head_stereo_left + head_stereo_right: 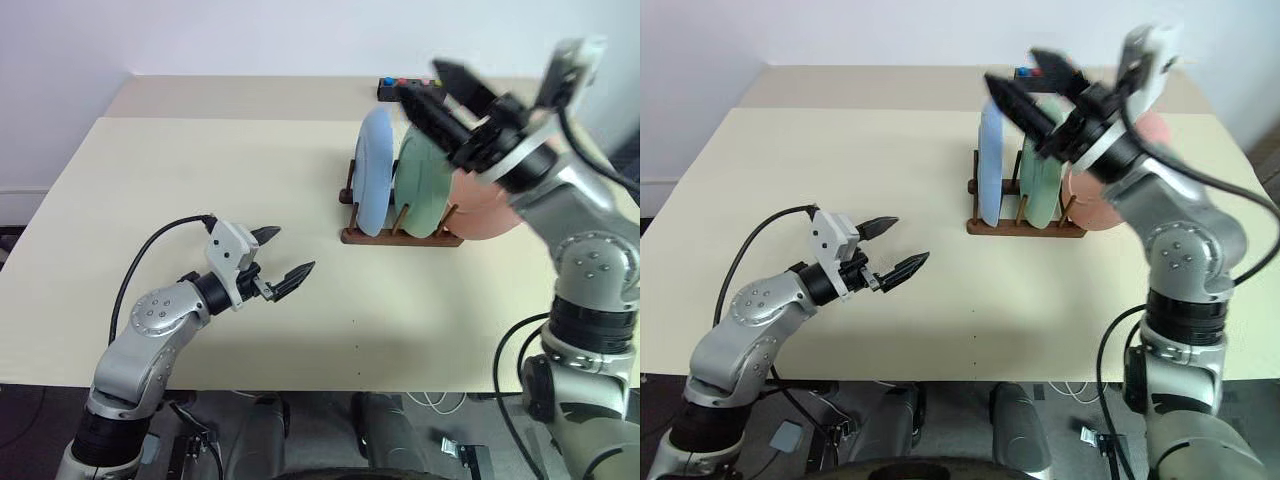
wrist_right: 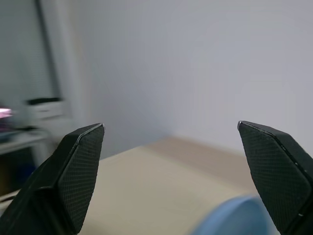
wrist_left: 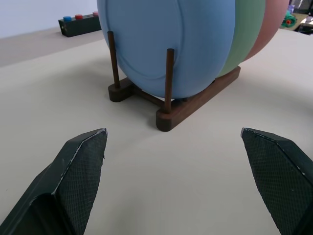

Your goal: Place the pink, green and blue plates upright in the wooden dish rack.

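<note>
Three plates (image 1: 420, 180) upright, wooden dish rack (image 1: 400, 238)

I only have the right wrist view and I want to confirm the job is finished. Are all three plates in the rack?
Observer: Yes, the blue plate, green plate and pink plate stand upright in the rack.
Operator: Is my right tool holding anything?
Observer: No, the right tool is open and empty above the plates.
Operator: And the left one?
Observer: The left tool is open and empty, above the table short of the rack.
</note>
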